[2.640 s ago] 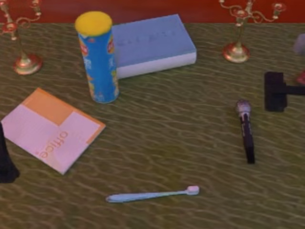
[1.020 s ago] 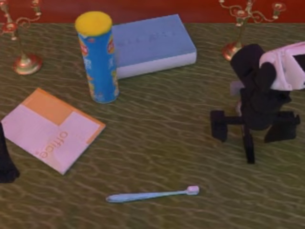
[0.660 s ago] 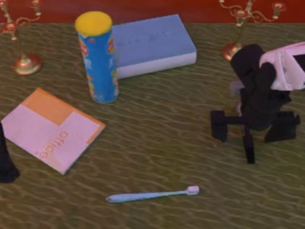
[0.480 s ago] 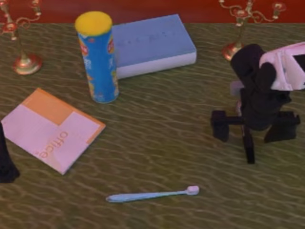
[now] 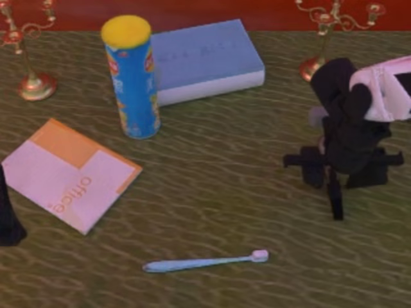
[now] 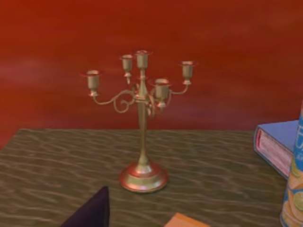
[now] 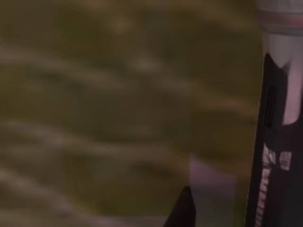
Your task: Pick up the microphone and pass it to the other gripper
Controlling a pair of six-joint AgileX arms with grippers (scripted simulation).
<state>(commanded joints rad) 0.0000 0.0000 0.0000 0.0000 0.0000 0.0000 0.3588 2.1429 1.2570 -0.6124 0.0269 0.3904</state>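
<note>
Here, going left to right with the microphone (image 5: 334,192) as landmark: far off at the top view's left edge, parked, the left end effector (image 5: 8,221) — the intended receiver, kept well clear of the microphone, finger state impossible to tell. Between the two and untouched: office booklet (image 5: 67,173), chip can (image 5: 133,77), blue book (image 5: 205,58), toothbrush (image 5: 205,262). Directly above the microphone, the right end effector (image 5: 337,168), lowered over the upper handle, one finger on either side, so a squeeze would catch the slim stick across its width. Microphone itself flat on the surface, tail poking out toward the near edge, head hidden under the arm. In the right wrist view, handle (image 7: 277,170) alongside one fingertip (image 7: 182,208). Against half a second ago — fingers drawn inward, gap narrowed, seemingly not yet clamped; microphone unmoved.
</note>
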